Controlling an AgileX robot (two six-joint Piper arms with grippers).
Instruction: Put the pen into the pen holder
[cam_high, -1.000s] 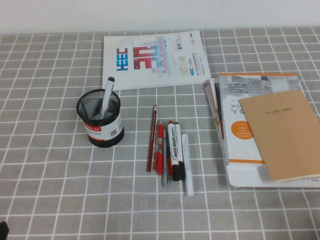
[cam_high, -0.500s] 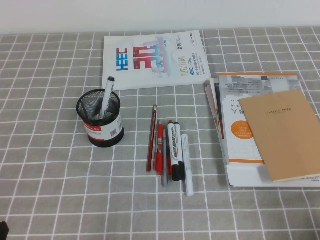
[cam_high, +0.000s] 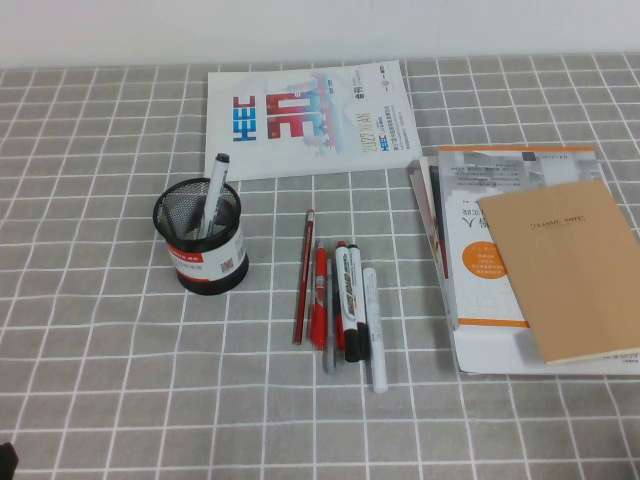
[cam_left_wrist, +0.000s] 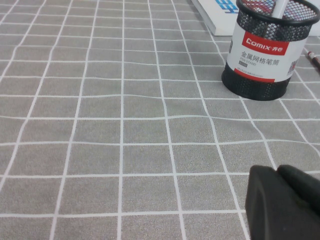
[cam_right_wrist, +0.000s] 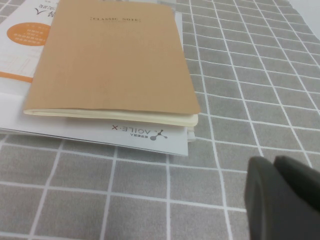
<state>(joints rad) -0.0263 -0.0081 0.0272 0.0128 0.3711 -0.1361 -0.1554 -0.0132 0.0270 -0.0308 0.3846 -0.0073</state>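
High view: the pen (cam_high: 374, 328) lies flat on the grey-checked counter (cam_high: 100, 350), rightmost in a row of pens, just beside a black-capped marker (cam_high: 351, 300) and well apart from the pen holder (cam_high: 200, 244), which holds another pen upright. Left gripper (cam_left_wrist: 285, 202) hovers low near the holder, jaws closed. Right gripper (cam_right_wrist: 282, 200), jaws closed and empty, sits beside a tan notebook (cam_right_wrist: 112, 60).

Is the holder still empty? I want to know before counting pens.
No: the holder already has one pen standing in it, leaning on the rim.
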